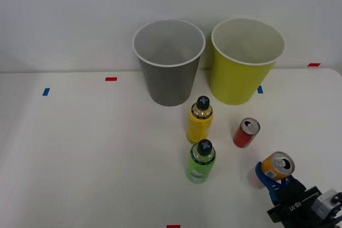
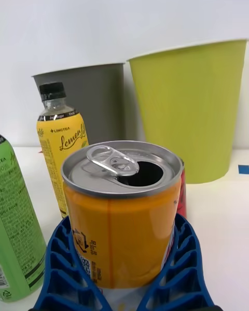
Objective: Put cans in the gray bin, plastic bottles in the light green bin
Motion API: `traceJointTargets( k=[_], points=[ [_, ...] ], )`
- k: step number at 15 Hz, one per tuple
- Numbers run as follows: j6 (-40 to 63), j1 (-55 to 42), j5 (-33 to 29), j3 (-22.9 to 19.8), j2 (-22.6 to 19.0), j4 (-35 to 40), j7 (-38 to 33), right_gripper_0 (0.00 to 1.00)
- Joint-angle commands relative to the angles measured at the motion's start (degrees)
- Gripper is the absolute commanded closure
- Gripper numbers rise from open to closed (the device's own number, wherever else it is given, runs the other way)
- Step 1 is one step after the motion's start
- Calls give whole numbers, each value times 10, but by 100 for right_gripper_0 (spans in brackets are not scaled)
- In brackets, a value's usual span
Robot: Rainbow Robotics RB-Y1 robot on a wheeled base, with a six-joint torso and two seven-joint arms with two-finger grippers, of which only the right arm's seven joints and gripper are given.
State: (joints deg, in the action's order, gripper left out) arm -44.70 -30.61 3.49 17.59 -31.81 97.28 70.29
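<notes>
The orange can (image 1: 277, 166) is near the front right corner of the white surface (image 1: 96, 153), at about five o'clock from the middle of the scene. Its silver top is opened, with the pull tab bent back beside the dark hole, as the right wrist view shows (image 2: 122, 215). The right gripper (image 1: 265, 178) has its blue ribbed fingers (image 2: 59, 262) curved around the can's lower body on both sides, clasping it; the can's base appears to sit on or just above the surface, and I cannot tell which.

At eleven o'clock from the orange can, just beside it but apart, stands the red can (image 1: 246, 133), mostly hidden behind the orange one in the right wrist view. At nine o'clock from the orange can is the green bottle (image 1: 201, 161), upright with a dark cap; directly behind it, at twelve o'clock, stands the yellow bottle (image 1: 200, 120), also dark-capped and upright.

Further back, the gray bin (image 1: 170, 73) stands at eleven o'clock from the yellow bottle, and the light green bin (image 1: 243, 68) at one o'clock. The two bins stand side by side, nearly touching, both upright with white rims and open mouths.
</notes>
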Motion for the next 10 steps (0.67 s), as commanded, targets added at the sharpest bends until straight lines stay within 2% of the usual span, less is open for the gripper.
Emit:
traceJointTargets(
  k=[1,3,6,8,10],
  points=[
    [0,-2,28,-9,-28,28,-10,100],
    [1,6,35,-18,-34,41,-36,100],
    [6,31,36,-26,-40,78,-119,100],
    [59,42,36,-32,-40,132,-136,100],
    [173,49,59,-48,-40,234,-140,100]
  ],
)
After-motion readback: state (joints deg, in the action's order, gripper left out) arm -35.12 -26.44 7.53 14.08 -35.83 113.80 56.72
